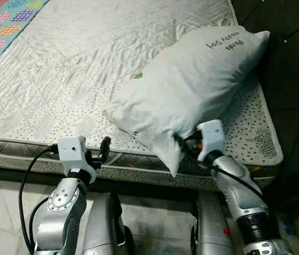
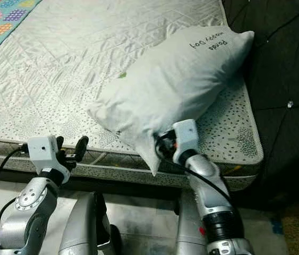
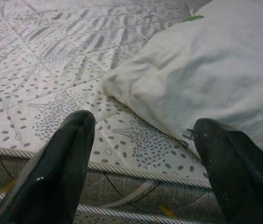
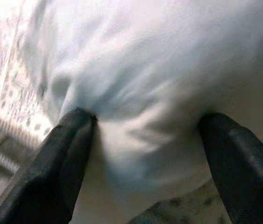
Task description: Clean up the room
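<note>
Pillow (image 1: 191,90) lies on the mattress (image 1: 75,69), near the right front corner of it, with one end pointing to the dark headboard (image 1: 287,69) and the lower corner hanging a little over the front edge of the mattress. It is white, and some handwritten words are on its far end. The mattress is quilted, grey-white with small dots and tree shapes, and a colourful patterned cloth (image 1: 6,24) covers its far left corner.

The right gripper (image 4: 140,135) is at the low corner of the pillow. Its two black fingers (image 4: 66,158) are spread wide apart, and the white fabric bulges between them and touches at least one fingertip. The jaws are not closed on the cloth; the pillow is only pressed into the gap. In the head views this gripper is mostly hidden under the pillow corner, and only the white wrist block can be seen.

The left gripper (image 1: 97,153) is in front of the mattress edge, to the left of the pillow and apart from it. Its fingers (image 3: 66,158) are spread apart and hold nothing. Below the arms the pale floor (image 1: 0,212) is seen.
</note>
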`<state>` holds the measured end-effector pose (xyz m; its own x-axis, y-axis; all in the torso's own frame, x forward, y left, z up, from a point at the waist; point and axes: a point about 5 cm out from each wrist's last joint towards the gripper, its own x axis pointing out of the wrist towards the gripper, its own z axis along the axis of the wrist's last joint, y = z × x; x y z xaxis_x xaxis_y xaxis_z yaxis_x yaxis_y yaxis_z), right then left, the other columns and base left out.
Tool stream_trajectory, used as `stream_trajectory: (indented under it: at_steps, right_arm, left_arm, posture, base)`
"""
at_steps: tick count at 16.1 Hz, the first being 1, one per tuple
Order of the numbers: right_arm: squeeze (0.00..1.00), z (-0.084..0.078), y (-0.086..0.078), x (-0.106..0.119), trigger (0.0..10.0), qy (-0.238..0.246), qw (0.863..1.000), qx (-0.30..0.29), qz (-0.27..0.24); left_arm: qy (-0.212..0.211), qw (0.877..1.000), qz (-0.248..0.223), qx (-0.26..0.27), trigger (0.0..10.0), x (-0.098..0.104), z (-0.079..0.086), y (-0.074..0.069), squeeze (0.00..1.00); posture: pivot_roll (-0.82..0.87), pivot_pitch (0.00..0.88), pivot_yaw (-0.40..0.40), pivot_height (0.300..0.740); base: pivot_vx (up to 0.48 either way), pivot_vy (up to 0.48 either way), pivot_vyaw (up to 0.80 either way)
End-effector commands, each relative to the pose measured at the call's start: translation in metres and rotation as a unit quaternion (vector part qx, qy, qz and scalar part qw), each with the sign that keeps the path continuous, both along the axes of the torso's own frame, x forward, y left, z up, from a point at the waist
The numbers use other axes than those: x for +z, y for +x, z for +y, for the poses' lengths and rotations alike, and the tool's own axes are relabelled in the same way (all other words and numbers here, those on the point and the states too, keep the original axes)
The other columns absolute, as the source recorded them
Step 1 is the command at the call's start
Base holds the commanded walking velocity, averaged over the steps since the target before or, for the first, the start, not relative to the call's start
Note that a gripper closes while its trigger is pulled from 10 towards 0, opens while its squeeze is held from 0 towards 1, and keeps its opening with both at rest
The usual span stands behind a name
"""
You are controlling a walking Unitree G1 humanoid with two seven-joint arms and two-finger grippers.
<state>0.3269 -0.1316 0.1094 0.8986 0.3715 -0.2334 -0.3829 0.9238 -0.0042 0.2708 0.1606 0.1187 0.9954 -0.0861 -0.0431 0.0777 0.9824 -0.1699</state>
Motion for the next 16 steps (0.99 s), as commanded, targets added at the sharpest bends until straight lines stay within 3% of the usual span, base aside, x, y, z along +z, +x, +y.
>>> stream_trajectory:
  at_steps: [1,7,10,16]
  right_arm:
    - [0.00,0.009,-0.005,-0.007,10.0,0.006,0.999,0.025,0.036]
    - [0.00,0.010,-0.007,-0.003,10.0,0.035,0.997,0.017,0.073]
    - [0.00,0.034,-0.008,0.000,10.0,0.076,0.995,-0.010,0.069]
    - [0.00,0.049,0.004,0.009,10.0,0.111,0.991,-0.061,0.040]
  left_arm:
    - [0.008,1.000,0.005,0.002,10.0,0.000,0.006,-0.003,0.00]
    - [0.002,1.000,0.011,-0.003,10.0,-0.001,0.004,-0.006,0.00]
    - [0.001,1.000,0.010,-0.007,10.0,0.000,0.002,-0.005,0.00]
    - [0.000,1.000,0.009,-0.001,10.0,0.001,0.004,-0.005,0.00]
  posture:
    - [-0.07,0.209,0.094,0.556]
    - [-0.07,0.211,0.095,0.556]
    - [-0.07,0.209,0.095,0.556]
    - [-0.06,0.202,0.085,0.556]
  base:
    - [0.000,0.000,0.00]
    - [0.000,0.000,0.00]
    - [0.000,0.000,0.00]
    - [0.000,0.000,0.00]
